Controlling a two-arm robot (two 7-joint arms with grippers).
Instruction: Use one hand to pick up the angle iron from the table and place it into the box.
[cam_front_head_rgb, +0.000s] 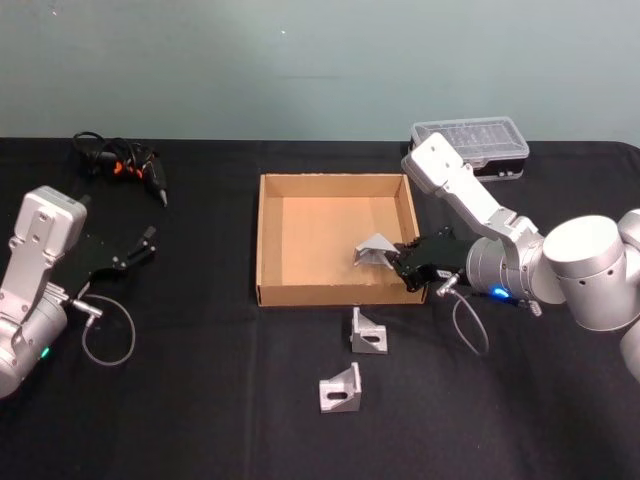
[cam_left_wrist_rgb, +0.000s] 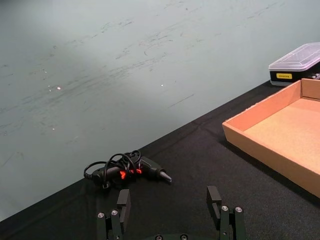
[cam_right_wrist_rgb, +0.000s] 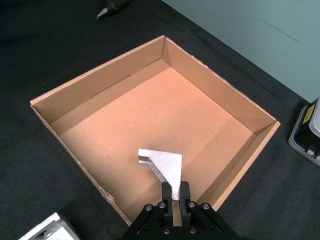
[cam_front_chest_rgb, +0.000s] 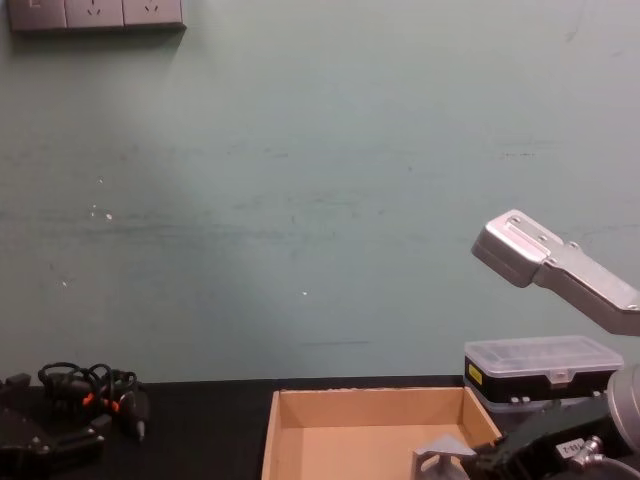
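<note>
Three angle irons: the held angle iron (cam_front_head_rgb: 375, 250) is up off the table (cam_front_head_rgb: 200, 350). The loose angle iron by the box (cam_front_head_rgb: 367, 332) and the loose angle iron nearer the robot (cam_front_head_rgb: 340, 390) lie on the table, in front of the box's near wall.
Left gripper (cam_front_head_rgb: 143, 245): parked over the table's left side, well apart from the box. The jaws are spread and hold nothing.
Corded tool (cam_front_head_rgb: 125, 165): lies at the far left of the table, beyond the left gripper, and nothing touches it.
Box (cam_front_head_rgb: 262, 240): sits mid-table, and no iron lies loose on its floor.
Held angle iron, place: it is inside the box's outline near the near right corner, in the right wrist view (cam_right_wrist_rgb: 162, 167) as well. I cannot tell whether its lower edge touches the cardboard floor.
Right gripper (cam_front_head_rgb: 405, 262): reaches in across the box's right wall by that corner. The jaws are pressed onto one flange of the held angle iron.
Black plastic case (cam_front_head_rgb: 470, 145): stands on the table behind the box's far right corner and plays no part.
Done, as I judge it: the pick-up is made and the piece has been carried over the box.
Left to do, as I judge it: set the piece down on the floor if it is not down already, spread the jaws, and lift the arm clear of the walls.
Open question: the task names one iron, so the two loose ones may or may not be wanted too.
</note>
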